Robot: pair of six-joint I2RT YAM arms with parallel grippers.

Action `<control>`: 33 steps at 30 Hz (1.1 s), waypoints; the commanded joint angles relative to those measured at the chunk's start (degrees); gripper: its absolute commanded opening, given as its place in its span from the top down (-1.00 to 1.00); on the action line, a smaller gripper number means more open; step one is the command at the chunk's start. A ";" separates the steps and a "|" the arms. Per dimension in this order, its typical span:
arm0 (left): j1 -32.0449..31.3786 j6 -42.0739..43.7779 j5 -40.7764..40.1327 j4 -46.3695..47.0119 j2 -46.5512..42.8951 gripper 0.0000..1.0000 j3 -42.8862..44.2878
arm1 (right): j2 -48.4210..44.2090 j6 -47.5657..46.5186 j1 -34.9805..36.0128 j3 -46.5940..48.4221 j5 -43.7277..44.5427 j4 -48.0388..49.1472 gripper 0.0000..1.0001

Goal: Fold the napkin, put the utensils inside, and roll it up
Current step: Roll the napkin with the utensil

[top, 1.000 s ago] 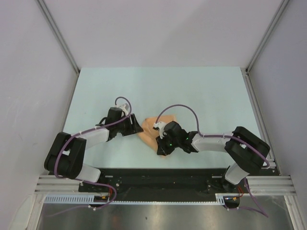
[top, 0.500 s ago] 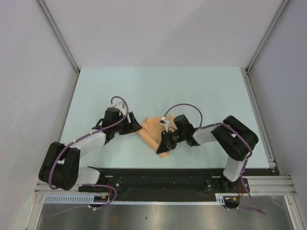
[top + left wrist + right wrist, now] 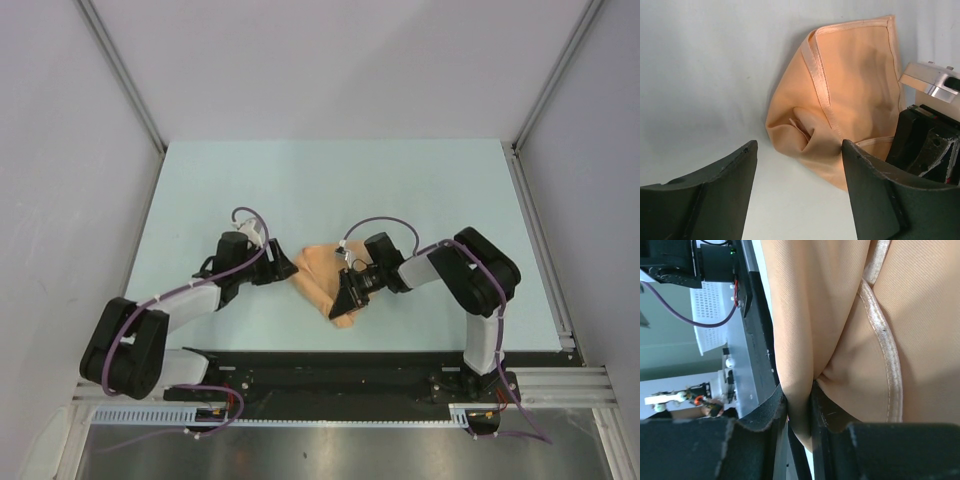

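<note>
The pale mint tabletop [image 3: 420, 190] carries everything. The two arms reach inward from the near edge. The left arm [image 3: 190, 295] angles toward the middle from the near left corner. The right arm [image 3: 470, 270] is bent sharply and points back toward the left.

The peach-orange napkin [image 3: 318, 275] lies between them, close to the near edge and about midway between the left and right edges. It is gathered into a rough, creased triangle, with its narrow end pointing at the near edge. The left wrist view shows several layers lying over each other. A stitched hemmed edge [image 3: 819, 75] runs across the top layer, and a soft rounded fold faces the camera.

The left claw [image 3: 799, 150] is low at the napkin's left side with its jaws spread wide and nothing in them. The rounded fold lies just beyond the gap. Whether either of the left claw's fingers [image 3: 715, 192] touches the cloth cannot be told.

The right claw [image 3: 352, 292] is over the napkin's near right part. In its wrist view the jaws are drawn nearly together, and a ridge of orange cloth is pinched between the right claw's pads [image 3: 764, 415], so it is gripping the napkin.
</note>
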 commanded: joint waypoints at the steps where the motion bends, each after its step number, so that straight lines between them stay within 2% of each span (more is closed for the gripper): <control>1: -0.51 -0.86 2.54 5.66 3.54 -0.40 0.57 | 5.69 -3.38 -0.08 -1.52 6.07 -15.36 0.78; 5: -0.68 -1.39 4.91 8.03 6.18 -0.08 0.74 | 6.05 -3.82 -0.61 -0.29 5.89 -18.60 0.78; 8: -0.68 -1.65 5.18 9.00 7.41 0.33 0.83 | 6.40 -5.22 -0.87 1.03 5.98 -20.55 0.78; 10: -0.77 -1.57 5.26 9.09 8.29 0.49 1.09 | 6.31 -5.93 -0.96 2.08 6.06 -22.57 0.76; 11: -0.77 -1.57 5.61 9.01 8.47 0.65 1.18 | 6.14 -6.80 -1.05 2.52 6.32 -24.23 0.73; 13: -0.77 -1.39 5.96 9.01 9.60 0.77 1.62 | 5.35 -7.42 -1.05 3.58 6.68 -25.82 0.71; 14: -0.77 -1.30 6.23 8.66 10.05 0.93 1.80 | 5.00 -8.03 -1.14 4.71 6.85 -27.74 0.64; 15: -0.77 -1.21 6.67 8.57 10.49 0.98 2.15 | 4.56 -8.47 -1.14 5.34 7.55 -28.89 0.59; 16: -0.77 -1.21 6.93 8.48 10.84 0.99 2.24 | 3.94 -8.91 -1.05 6.12 7.91 -29.95 0.53; 17: -0.68 -0.95 6.85 7.61 11.36 1.00 2.41 | 3.50 -9.27 -1.14 7.52 8.17 -32.22 0.37; 22: -0.77 -0.25 5.62 3.21 12.16 1.00 4.25 | -1.40 -11.11 -1.22 11.84 11.07 -38.65 -0.14; 25: -0.77 0.37 5.70 0.58 12.95 1.00 5.57 | -4.75 -11.73 -1.14 14.74 14.14 -42.52 -0.34; 29: -0.77 1.24 5.09 -2.59 13.48 1.00 6.80 | -12.29 -12.35 -0.17 17.38 21.34 -45.60 -0.44; 32: -0.77 1.60 5.09 -3.99 13.57 1.00 7.42 | -16.96 -13.57 4.56 17.74 33.71 -43.68 -0.48; 33: -0.77 1.69 5.09 -4.35 13.65 1.00 7.77 | -19.76 -13.92 8.23 17.47 41.75 -42.80 -0.50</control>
